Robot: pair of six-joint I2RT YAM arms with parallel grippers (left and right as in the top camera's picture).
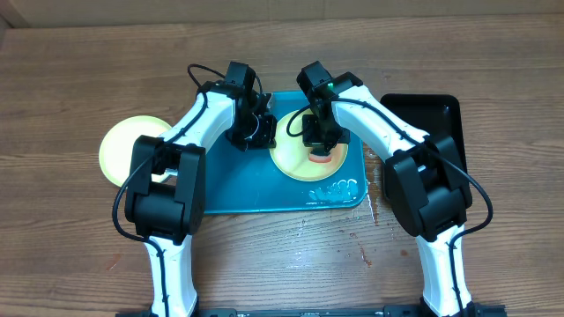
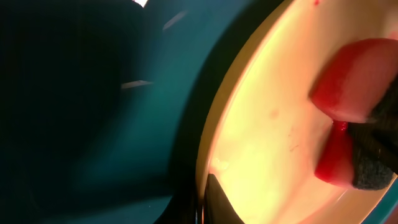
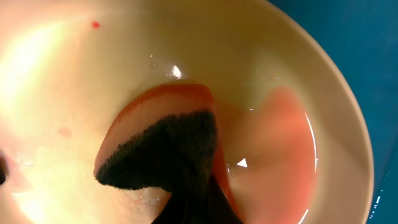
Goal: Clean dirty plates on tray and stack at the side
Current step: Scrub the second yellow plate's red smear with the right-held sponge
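Observation:
A pale yellow-green plate (image 1: 289, 160) lies on the turquoise tray (image 1: 238, 189). My left gripper (image 1: 264, 132) is shut on the plate's left rim; in the left wrist view one dark finger (image 2: 217, 200) lies over the rim of the plate (image 2: 267, 124). My right gripper (image 1: 319, 141) is shut on a red sponge (image 1: 321, 157) with a black scouring side and presses it on the plate's inside (image 3: 74, 93). The sponge (image 3: 168, 149) shows wet reddish smears beside it. A second yellow-green plate (image 1: 123, 145) lies on the table to the left of the tray. The light blue plate is out of view.
A narrow black tray (image 1: 432, 119) stands at the right of the turquoise tray. Water drops or foam (image 1: 339, 187) lie on the turquoise tray's front right corner. The wooden table (image 1: 70, 246) spreads around both trays.

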